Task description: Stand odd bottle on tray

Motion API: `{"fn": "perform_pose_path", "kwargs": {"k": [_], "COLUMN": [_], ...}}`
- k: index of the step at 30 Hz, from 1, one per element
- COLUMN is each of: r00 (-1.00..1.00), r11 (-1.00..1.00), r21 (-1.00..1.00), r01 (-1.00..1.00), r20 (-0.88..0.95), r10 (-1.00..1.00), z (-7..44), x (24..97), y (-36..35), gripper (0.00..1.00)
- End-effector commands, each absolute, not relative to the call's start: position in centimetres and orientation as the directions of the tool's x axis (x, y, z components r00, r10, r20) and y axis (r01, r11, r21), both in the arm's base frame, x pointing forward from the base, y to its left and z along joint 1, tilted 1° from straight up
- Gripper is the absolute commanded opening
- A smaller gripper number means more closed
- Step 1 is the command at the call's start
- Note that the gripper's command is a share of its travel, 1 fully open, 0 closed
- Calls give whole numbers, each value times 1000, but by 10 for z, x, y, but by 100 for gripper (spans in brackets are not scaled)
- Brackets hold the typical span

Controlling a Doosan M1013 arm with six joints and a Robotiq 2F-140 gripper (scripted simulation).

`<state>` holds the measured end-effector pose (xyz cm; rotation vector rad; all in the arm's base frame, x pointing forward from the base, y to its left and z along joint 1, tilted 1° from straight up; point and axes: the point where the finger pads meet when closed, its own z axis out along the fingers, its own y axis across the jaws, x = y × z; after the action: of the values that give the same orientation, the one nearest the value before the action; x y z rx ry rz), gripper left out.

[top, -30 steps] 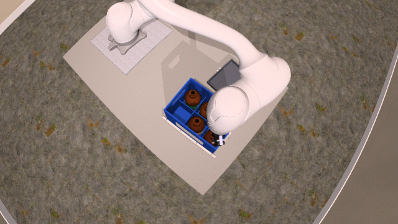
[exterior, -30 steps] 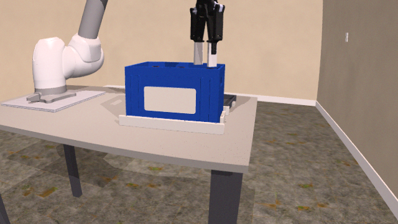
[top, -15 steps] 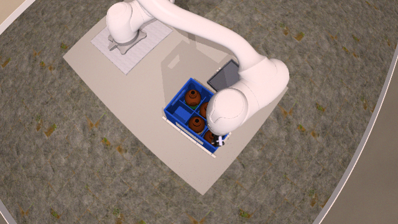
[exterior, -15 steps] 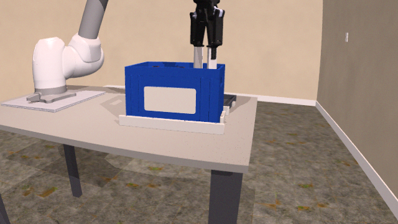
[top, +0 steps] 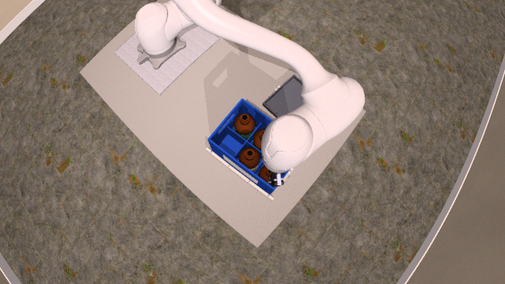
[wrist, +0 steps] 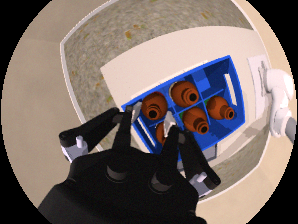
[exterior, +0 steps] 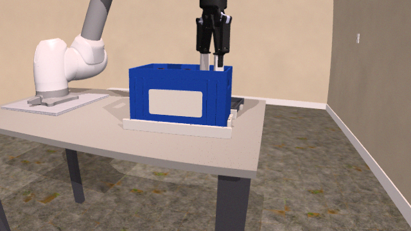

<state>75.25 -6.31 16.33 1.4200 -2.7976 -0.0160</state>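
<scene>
The blue crate (top: pixel 245 143) stands on a white base on the table and holds brown bottles (top: pixel 244 123) (top: pixel 249 157) upright in its cells. In the wrist view several bottles (wrist: pixel 184 92) (wrist: pixel 220 108) show from above. My gripper (exterior: pixel 212 65) points straight down over the crate's near right corner cell, fingertips just below the rim. The fingers are partly open, astride the neck of the bottle (wrist: pixel 161 132) in that cell, and I see no grip on it. That bottle also shows in the overhead view (top: pixel 265 173), largely hidden by my arm. The dark grey tray (top: pixel 285 96) lies behind the crate.
One crate cell at the left (top: pixel 225 143) holds no bottle. My arm's wrist (top: pixel 289 142) hangs over the crate's right side and hides part of it. The robot base (top: pixel 158 35) stands on a plate at the table's far corner. The table edge is close to the crate's right.
</scene>
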Motion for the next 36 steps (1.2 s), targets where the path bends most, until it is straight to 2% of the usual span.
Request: {"fn": "perform_pose_path", "kwargs": {"k": [1, 36], "r00": [-590, -590], "r11": [590, 590], "r21": [11, 11], "r01": [-807, -807], "r20": [-1, -1], "r10": [-807, -807], "z": [161, 155], "x": [752, 752], "y": [-63, -63], "gripper": [38, 38]}}
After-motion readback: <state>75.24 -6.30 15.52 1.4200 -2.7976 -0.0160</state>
